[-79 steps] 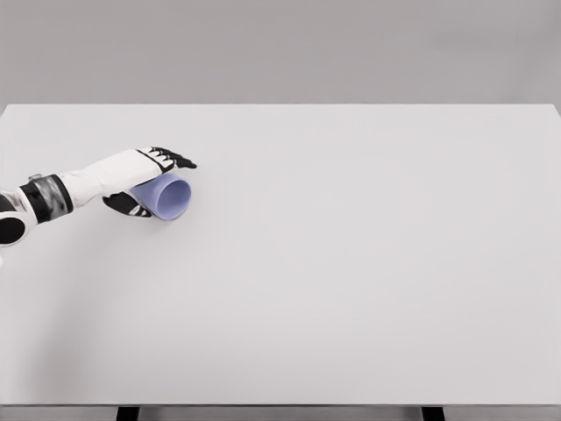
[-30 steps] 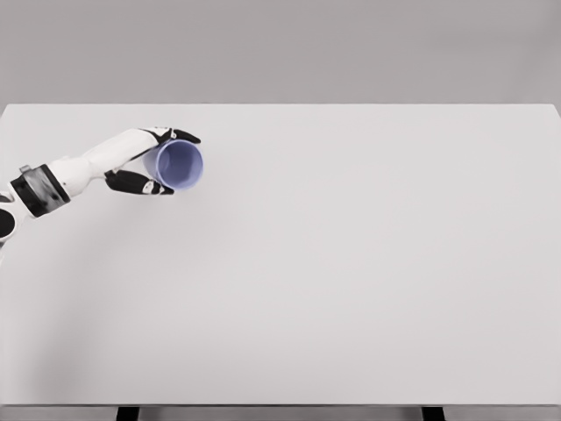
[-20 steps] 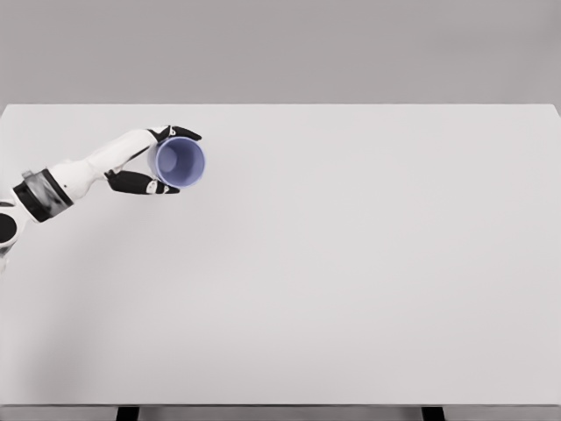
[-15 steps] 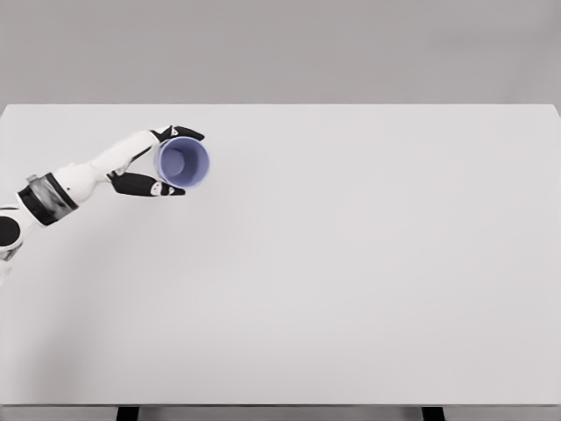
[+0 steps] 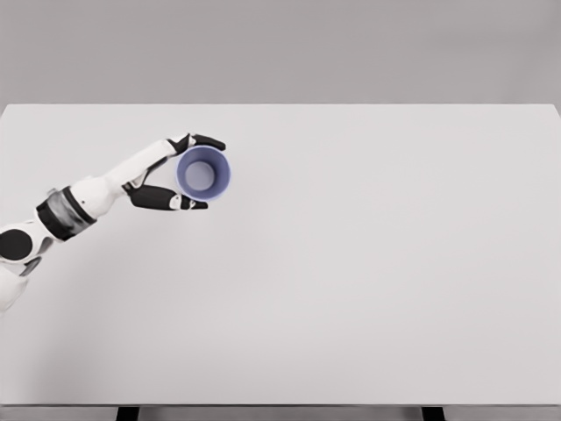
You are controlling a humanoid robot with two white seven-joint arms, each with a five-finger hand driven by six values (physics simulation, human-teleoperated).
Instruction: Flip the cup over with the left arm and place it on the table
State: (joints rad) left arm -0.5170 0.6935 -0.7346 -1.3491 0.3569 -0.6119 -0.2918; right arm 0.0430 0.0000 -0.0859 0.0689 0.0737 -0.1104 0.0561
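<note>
A lavender-blue cup (image 5: 204,174) is held over the left part of the white table (image 5: 368,263), its open mouth turned up toward the camera so I look down onto its pale bottom. My left hand (image 5: 198,172) is shut on the cup, black fingers (image 5: 207,140) wrapping the far side and the thumb (image 5: 170,200) along the near side. The white forearm (image 5: 105,186) comes in from the lower left. Whether the cup's base touches the table cannot be told. The right arm is out of sight.
The table's far edge (image 5: 280,105) runs across the top against a grey wall. Its front edge (image 5: 280,404) lies at the bottom of the picture.
The cup, lying on its side 2.6 s ago, was lifted and turned mouth-up in the left hand. Over the last half second hand and cup shifted right and slightly nearer.
</note>
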